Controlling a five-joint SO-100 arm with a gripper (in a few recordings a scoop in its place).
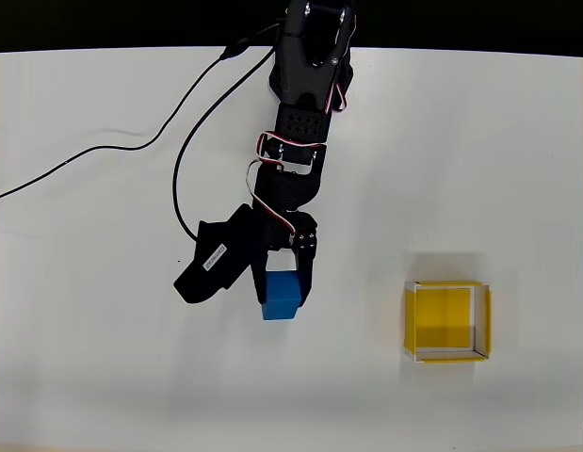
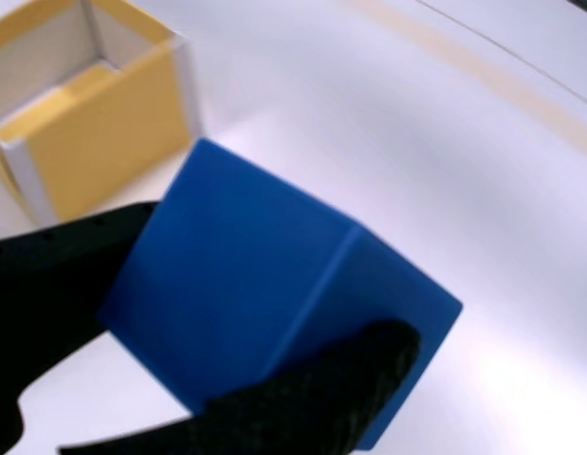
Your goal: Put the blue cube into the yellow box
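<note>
- You are holding the small matte bright-blue cube point(image 1: 283, 295) with the black two-finger gripper point(image 1: 283, 279) clamping it.
- You are still needing to carry it to the shallow yellow open-topped box point(image 1: 447, 322), standing well apart and empty.

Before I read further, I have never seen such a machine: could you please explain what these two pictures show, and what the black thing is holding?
The black thing is a small robot arm standing on a white table. One picture comes from a camera looking straight down from above. The other comes from a camera on the arm's wrist, so it looks past the fingers. At the arm's end, the gripper has two fingers, and they are shut on the blue cube. To the cube's right in the overhead view stands the yellow box, open on top, with nothing inside. A thin black cable also lies on the table.
</note>
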